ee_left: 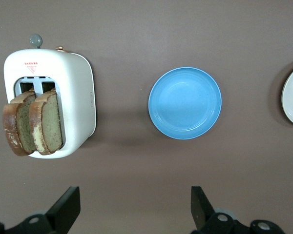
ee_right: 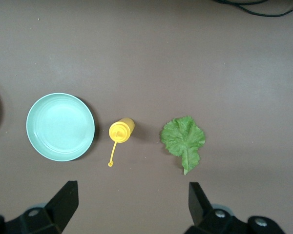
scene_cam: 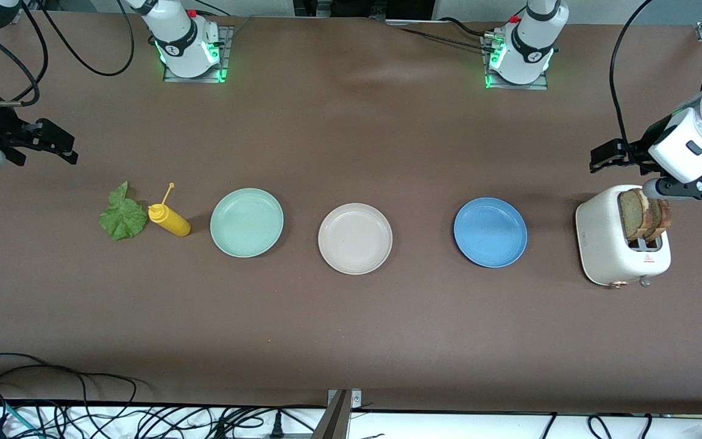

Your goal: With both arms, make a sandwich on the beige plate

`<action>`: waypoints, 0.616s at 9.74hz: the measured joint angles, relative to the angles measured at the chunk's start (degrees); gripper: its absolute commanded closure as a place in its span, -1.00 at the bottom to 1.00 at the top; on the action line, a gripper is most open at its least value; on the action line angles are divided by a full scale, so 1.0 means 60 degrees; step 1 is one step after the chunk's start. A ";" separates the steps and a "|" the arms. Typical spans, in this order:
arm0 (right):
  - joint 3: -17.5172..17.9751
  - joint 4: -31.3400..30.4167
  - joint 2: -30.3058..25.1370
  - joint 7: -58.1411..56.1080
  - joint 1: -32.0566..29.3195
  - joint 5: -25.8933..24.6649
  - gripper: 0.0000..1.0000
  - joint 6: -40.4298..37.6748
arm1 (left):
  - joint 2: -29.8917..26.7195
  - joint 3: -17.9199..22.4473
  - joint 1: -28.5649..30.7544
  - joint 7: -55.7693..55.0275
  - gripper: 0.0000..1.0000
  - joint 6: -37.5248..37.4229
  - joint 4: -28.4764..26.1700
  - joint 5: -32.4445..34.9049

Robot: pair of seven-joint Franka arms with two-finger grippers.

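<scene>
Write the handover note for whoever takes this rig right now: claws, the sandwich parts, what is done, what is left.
Left claw: open, empty, in the air beside the white toaster.
Right claw: open, empty, over bare table at the right arm's end.
Both bread slices stand in the toaster's slots.
Lettuce leaf lies flat on the table beside the yellow squeeze bottle.
Beige plate sits between the mint-green plate and the blue plate, nothing on it.
Done: nothing.
Left: bread onto the beige plate, lettuce on it, second slice on top.
</scene>
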 measured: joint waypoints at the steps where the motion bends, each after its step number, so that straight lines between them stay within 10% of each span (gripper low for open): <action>1: 0.0006 0.0001 0.0000 0.0000 0.0001 0.0000 -1.00 0.0000 | 0.0014 0.0000 0.0000 0.0000 -1.00 0.0008 0.0000 0.0000; 6: 0.0129 0.0012 0.0000 -0.0005 0.0005 0.0001 -1.00 -0.0028 | 0.0029 0.0000 0.0000 0.0000 -1.00 0.0128 0.0000 0.0000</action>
